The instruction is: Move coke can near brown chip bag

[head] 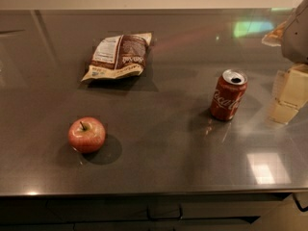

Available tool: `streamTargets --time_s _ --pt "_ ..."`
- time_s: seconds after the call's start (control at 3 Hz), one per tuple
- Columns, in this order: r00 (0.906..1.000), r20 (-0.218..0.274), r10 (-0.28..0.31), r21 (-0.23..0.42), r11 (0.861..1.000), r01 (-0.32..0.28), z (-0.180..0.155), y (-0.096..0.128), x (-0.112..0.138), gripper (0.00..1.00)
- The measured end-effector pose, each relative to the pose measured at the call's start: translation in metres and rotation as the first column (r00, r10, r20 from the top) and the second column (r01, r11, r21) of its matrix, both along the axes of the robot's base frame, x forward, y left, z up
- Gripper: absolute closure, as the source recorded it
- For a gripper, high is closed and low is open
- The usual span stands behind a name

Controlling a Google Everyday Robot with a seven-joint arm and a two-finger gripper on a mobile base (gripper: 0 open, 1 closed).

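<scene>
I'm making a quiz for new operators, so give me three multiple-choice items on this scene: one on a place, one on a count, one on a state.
1. Where is the gripper? A) right edge, beside the coke can B) far left C) front centre
2. How many things rest on the counter? A) two B) three C) five
3. The coke can is: A) on its side B) upright C) upside down
Answers: 1 A, it shows just right of the can, apart from it. 2 B, the can, the brown chip bag and the apple. 3 B, its silver top faces up.
</scene>
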State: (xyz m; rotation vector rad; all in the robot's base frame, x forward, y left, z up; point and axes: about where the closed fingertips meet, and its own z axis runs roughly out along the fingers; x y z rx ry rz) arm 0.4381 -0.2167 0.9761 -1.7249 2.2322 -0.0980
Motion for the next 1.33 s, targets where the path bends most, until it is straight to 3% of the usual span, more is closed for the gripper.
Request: streamTargets --time_s 0.67,1.33 --pt "1.0 0.009 -0.001 0.024 1.0 0.001 0.0 -0.001 0.009 0.0" --pt "0.9996 0.029 0.004 0.105 0.994 -0.007 -0.007 -0.003 0.04 0.0"
